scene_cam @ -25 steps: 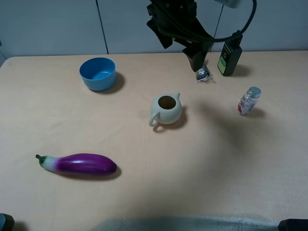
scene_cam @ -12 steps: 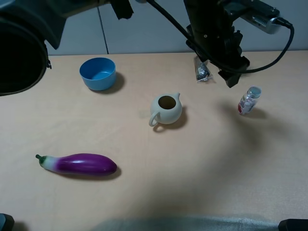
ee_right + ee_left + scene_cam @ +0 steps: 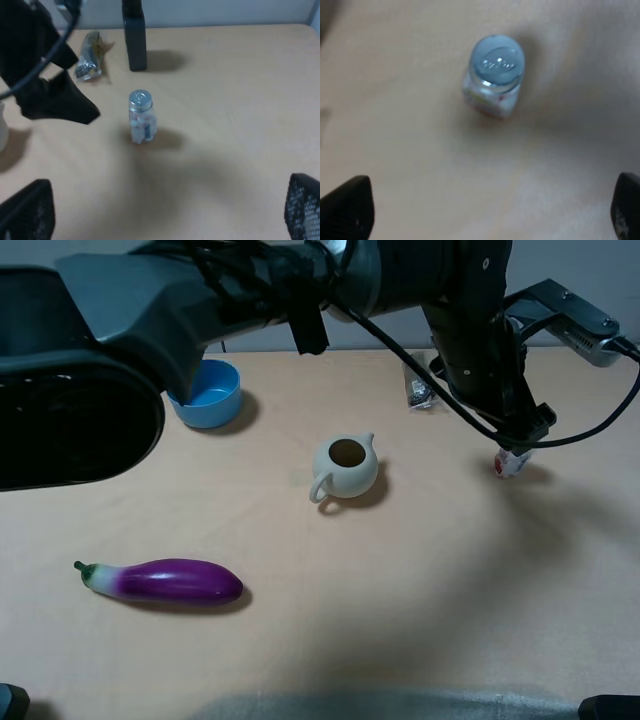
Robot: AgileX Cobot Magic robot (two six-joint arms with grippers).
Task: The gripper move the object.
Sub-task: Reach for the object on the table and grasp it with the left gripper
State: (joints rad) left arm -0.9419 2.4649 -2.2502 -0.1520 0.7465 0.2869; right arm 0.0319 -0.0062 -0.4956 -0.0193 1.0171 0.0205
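Observation:
The small clear bottle (image 3: 510, 465) with a silver cap and red-white contents stands upright on the right side of the table. My left arm reaches across from the left, and its gripper (image 3: 522, 435) hangs right above the bottle, hiding the bottle's top. In the left wrist view the bottle (image 3: 494, 76) shows from above, ahead of the open, empty left gripper (image 3: 487, 210), with dark fingertips (image 3: 347, 207) far apart. The right wrist view shows the bottle (image 3: 141, 117) standing ahead of the open, empty right gripper (image 3: 162, 210), and the left arm's end (image 3: 50, 95) beside the bottle.
A cream teapot (image 3: 345, 467) stands mid-table. A blue bowl (image 3: 205, 395) is at the back left and a purple eggplant (image 3: 165, 581) at the front left. A foil packet (image 3: 418, 390) and a tall dark bottle (image 3: 135, 35) are behind the small bottle.
My left arm has swung from the back middle to the right and down over the small bottle. It now covers the tall dark bottle in the high view. The objects have not moved.

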